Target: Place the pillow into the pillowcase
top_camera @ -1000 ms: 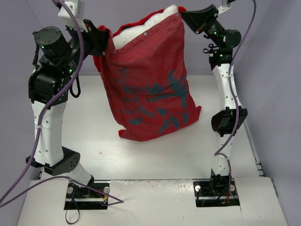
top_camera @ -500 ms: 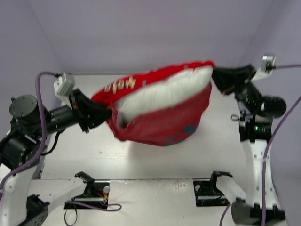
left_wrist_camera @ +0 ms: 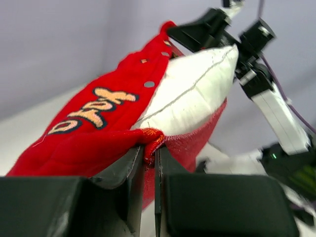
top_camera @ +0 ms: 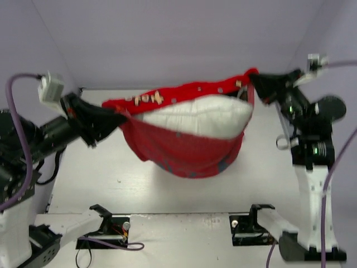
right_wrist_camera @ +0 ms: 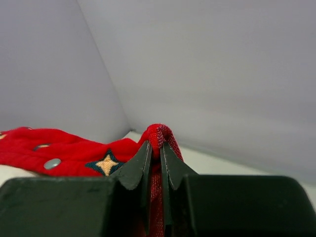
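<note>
The red pillowcase hangs above the table, stretched between my two grippers with its open mouth facing up. The white pillow sits inside it, its top showing in the mouth. My left gripper is shut on the left corner of the mouth; in the left wrist view the red hem is pinched between the fingers, with the pillow behind. My right gripper is shut on the right corner; in the right wrist view the red fold sits between the fingers.
The white table lies under the hanging case. Grey walls stand at the back and both sides. The arm bases and black mounts are at the near edge, with purple cables trailing from both arms.
Both arms have swung down and outward. The pillowcase went from hanging tall and vertical to a wide low sling, and more of the pillow shows in its mouth.
</note>
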Robot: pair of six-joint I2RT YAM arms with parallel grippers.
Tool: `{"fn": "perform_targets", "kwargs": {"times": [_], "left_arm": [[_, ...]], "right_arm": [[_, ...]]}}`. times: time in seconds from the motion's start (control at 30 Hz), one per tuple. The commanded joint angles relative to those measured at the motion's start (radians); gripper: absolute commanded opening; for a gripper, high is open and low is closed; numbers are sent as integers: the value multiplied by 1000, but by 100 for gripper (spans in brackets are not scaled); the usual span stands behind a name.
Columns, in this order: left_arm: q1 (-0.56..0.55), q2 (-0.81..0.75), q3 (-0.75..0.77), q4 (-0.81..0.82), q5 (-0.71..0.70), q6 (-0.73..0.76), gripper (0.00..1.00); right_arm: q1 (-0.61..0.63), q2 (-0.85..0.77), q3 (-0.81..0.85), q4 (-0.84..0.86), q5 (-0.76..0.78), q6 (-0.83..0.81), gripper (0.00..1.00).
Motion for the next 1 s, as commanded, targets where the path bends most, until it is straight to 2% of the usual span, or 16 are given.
{"fn": "perform_targets", "kwargs": {"times": [0.0,0.07,0.17,0.2,0.33,0.37,0.4,0.47,0.5,0.57,0.63,0.7,0.77,0.83,0.9,0.97], "left_arm": [[3,167,154,116,-262,16,0],[4,273,282,118,-310,56,0],[21,428,417,114,-404,116,0],[58,469,521,116,-414,121,0],[144,646,782,154,-298,66,0],[145,649,800,195,-257,56,0],[147,622,768,317,-229,42,0],[149,567,684,486,-152,-25,0],[149,533,639,624,-132,-49,0],[147,533,680,665,-59,-86,0],[149,523,697,703,13,-88,0],[147,497,682,764,17,-77,0],[149,499,736,734,-26,-9,0],[149,516,786,629,-86,66,0],[149,499,759,586,-118,105,0],[149,474,655,569,-187,156,0]], "right_arm": [[1,258,232,41,-32,-70,0],[1,353,330,44,-77,-41,0],[-2,612,557,47,-165,37,0],[0,664,705,50,-195,53,0],[-14,847,1024,172,-296,178,0],[-29,873,1033,446,-327,270,0],[-49,883,1028,625,-339,492,0],[-103,933,1096,938,-286,656,0],[-112,959,1152,976,-245,722,0],[-117,996,1272,1036,-220,737,0],[-120,951,1198,1143,-178,760,0],[-123,901,1116,1159,-142,734,0],[-123,880,1085,1156,-77,679,0],[-126,909,1152,1147,-43,674,0],[-128,969,1245,1125,-39,708,0],[-129,961,1194,1159,-40,767,0]]}}
